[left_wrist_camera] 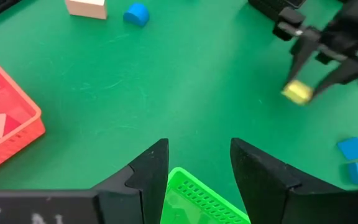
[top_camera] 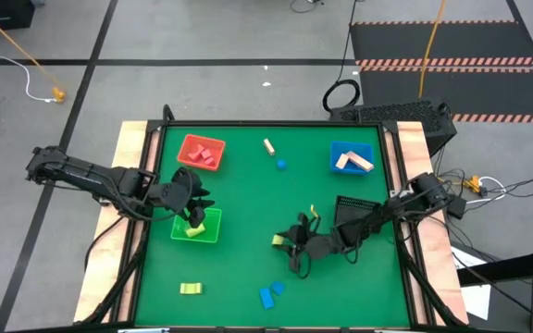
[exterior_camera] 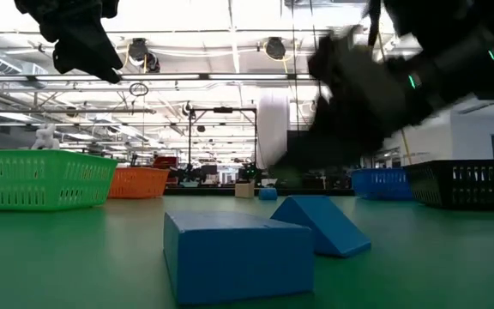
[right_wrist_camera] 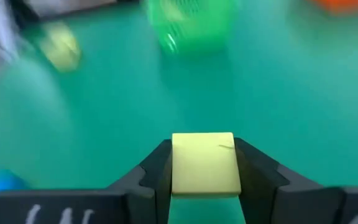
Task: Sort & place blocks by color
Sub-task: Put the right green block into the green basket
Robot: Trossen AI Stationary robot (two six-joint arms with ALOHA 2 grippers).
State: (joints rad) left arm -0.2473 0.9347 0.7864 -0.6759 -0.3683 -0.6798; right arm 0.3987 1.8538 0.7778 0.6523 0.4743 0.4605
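Note:
My right gripper (top_camera: pixel 285 242) stands near the table's middle, shut on a yellow block (right_wrist_camera: pixel 204 165). The left wrist view shows that block (left_wrist_camera: pixel 297 93) too. My left gripper (left_wrist_camera: pixel 197 165) hangs open over the green tray (top_camera: pixel 197 225), nothing between its fingers; yellow pieces lie in the tray. Loose on the green table lie another yellow block (top_camera: pixel 190 289), two blue blocks (top_camera: pixel 271 293), a tan block (top_camera: pixel 269 146) and a small blue round piece (top_camera: pixel 282 165). The low view shows the two blue blocks (exterior_camera: pixel 256 249) close up. My right gripper pinches the yellow block between its two fingers, which press on two opposite side faces (right_wrist_camera: pixel 174 168). The fingers come from the table's right side, slanting down. Whether the block's underside touches the table, I cannot tell.
A red tray (top_camera: pixel 202 153) with red pieces stands at the far left, a blue tray (top_camera: pixel 352 157) with tan pieces at the far right. A black mesh basket (top_camera: pixel 352 211) sits under my right arm. Open green surface lies between the trays and the near edge.

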